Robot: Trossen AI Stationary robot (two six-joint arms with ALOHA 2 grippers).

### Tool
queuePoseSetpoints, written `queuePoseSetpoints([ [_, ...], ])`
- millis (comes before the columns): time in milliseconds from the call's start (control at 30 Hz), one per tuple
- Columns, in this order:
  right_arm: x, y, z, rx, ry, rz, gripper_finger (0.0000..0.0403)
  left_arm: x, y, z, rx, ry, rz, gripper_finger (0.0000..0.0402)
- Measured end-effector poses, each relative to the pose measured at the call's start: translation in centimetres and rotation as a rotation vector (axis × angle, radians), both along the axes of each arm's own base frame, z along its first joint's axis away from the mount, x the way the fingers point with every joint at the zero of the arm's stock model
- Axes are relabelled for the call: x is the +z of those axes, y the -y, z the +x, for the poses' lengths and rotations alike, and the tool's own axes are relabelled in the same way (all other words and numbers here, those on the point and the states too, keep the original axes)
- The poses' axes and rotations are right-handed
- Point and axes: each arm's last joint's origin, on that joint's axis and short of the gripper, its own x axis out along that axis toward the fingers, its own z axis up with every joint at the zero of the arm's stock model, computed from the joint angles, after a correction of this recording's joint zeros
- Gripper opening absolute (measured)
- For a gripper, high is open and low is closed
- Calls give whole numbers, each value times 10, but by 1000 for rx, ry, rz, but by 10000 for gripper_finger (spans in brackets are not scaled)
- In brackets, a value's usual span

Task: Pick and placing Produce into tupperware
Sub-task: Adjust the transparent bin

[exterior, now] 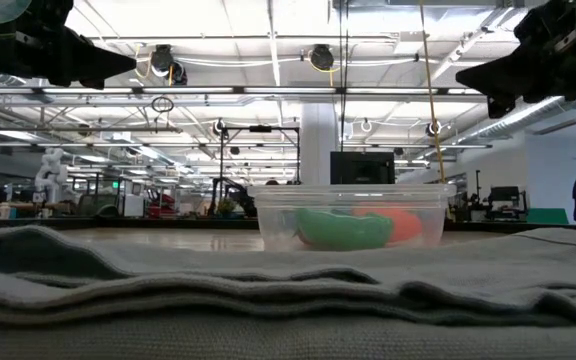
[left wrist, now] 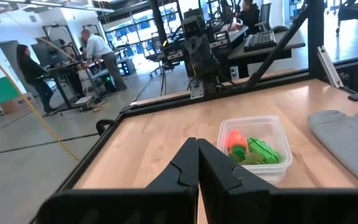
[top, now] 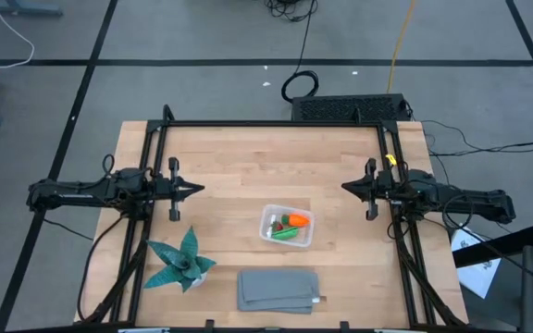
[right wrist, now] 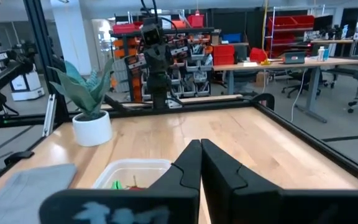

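Produce (top: 290, 225) in tupperware (top: 286, 226), between grippers

The table (top: 239, 166) is seen as pale wood, smooth and matt, with board seams showing. The tupperware (top: 287, 226) is made of clear, whitish plastic with a slight gloss; the green pod (left wrist: 263, 150) and the orange carrot piece (left wrist: 235, 139) inside look like smooth plastic. The grey cloth (top: 278, 289) is soft, matt and folded. The plant pot (right wrist: 92, 127) looks smooth and white. Both arms are finished in dark matt material.
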Motion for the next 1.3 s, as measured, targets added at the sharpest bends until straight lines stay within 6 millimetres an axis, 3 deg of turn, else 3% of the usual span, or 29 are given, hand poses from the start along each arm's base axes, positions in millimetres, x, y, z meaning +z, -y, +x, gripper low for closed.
queuePoseSetpoints([
  [533,-4,-1,1,29,12,-5,0,0,0,0,0,0,0,1],
  [767,-16,-1,3,29,-9,-1,0,-1,0,0,1,-10,0,1],
  [1300,-12,-1,3,29,42,-5,0,-2,0,0,2,-16,1,1],
])
